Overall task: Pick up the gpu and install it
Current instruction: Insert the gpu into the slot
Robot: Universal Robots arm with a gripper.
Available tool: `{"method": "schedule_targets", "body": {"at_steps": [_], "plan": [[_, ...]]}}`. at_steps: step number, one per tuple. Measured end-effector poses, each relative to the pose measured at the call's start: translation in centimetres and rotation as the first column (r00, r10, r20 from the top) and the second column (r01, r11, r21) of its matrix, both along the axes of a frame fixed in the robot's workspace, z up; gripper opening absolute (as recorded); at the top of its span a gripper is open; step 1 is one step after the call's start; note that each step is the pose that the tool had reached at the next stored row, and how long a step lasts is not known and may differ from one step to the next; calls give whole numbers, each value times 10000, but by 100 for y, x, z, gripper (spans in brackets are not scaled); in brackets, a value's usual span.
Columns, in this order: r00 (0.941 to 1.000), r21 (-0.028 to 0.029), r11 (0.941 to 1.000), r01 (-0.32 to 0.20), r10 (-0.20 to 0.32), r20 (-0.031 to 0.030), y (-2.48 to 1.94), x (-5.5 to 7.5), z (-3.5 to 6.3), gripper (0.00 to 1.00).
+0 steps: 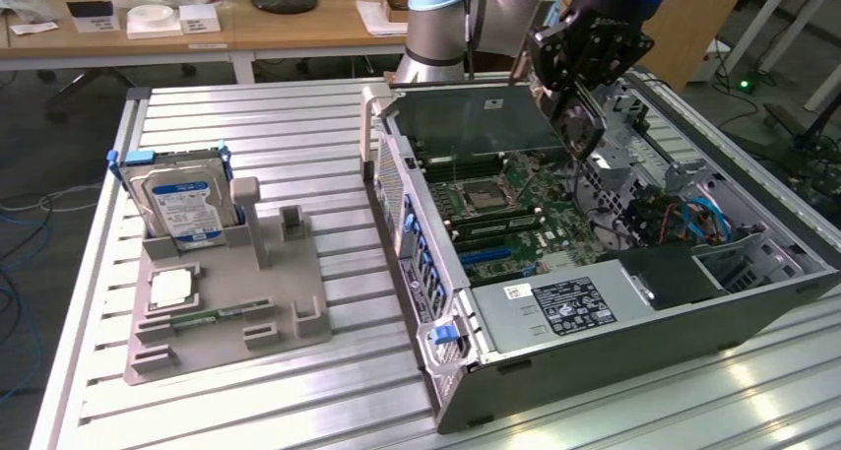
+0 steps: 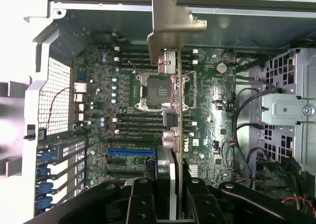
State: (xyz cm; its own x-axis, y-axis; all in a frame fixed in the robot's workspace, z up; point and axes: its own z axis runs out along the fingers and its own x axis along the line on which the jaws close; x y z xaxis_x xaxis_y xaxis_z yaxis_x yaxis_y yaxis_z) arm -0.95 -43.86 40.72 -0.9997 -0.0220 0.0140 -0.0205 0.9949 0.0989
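My gripper (image 1: 578, 96) hangs over the open computer case (image 1: 447, 371) and is shut on the gpu (image 1: 580, 127). The gpu is a thin dark card with a round fan, held on edge above the motherboard (image 1: 506, 224). In the wrist view the gpu (image 2: 176, 110) shows edge-on down the middle, its metal bracket (image 2: 170, 21) toward the case's rear wall. The black fingers (image 2: 140, 204) of the gripper (image 2: 170, 187) clamp it from both sides. The card sits above the board, over the CPU socket (image 2: 158, 91) and the blue slot (image 2: 129, 150); I cannot tell if it touches.
A grey parts holder (image 1: 283, 307) lies at the exterior view's left on the slatted table (image 1: 263, 125). It carries a silver hard drive (image 1: 181, 206), a small chip (image 1: 171, 288) and a green memory stick (image 1: 208, 318). Cables (image 1: 683, 219) and a drive cage (image 2: 289, 110) crowd the case's far side.
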Motion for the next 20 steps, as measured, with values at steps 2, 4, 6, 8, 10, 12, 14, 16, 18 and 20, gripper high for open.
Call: {"method": "schedule_targets", "body": {"at_steps": [2, 4, 6, 8, 10, 12, 14, 16, 18, 20], "plan": [[9997, 1, 9997, -255, 255, 0, 0, 0, 0, 28], [9988, 0, 9988, -483, 483, -1, 0, 0, 0, 28], [9974, 0, 9974, -721, 721, -1, -1, 0, 0, 28], [9959, 0, 9959, -902, 902, -1, -1, 0, 0, 28], [9942, 0, 9942, -1076, 1076, -1, -1, 0, 0, 28], [9919, 1, 9919, -1273, 1273, 0, -1, 0, 0, 28], [9885, 0, 9885, -1515, 1515, 0, -1, 0, 0, 28], [9843, 0, 9843, -1764, 1764, -1, -1, 0, 0, 28], [9793, 0, 9793, -2025, 2025, 0, -1, 0, 0, 28], [9735, 0, 9735, -2286, 2286, -1, -1, 0, 0, 28]]}}
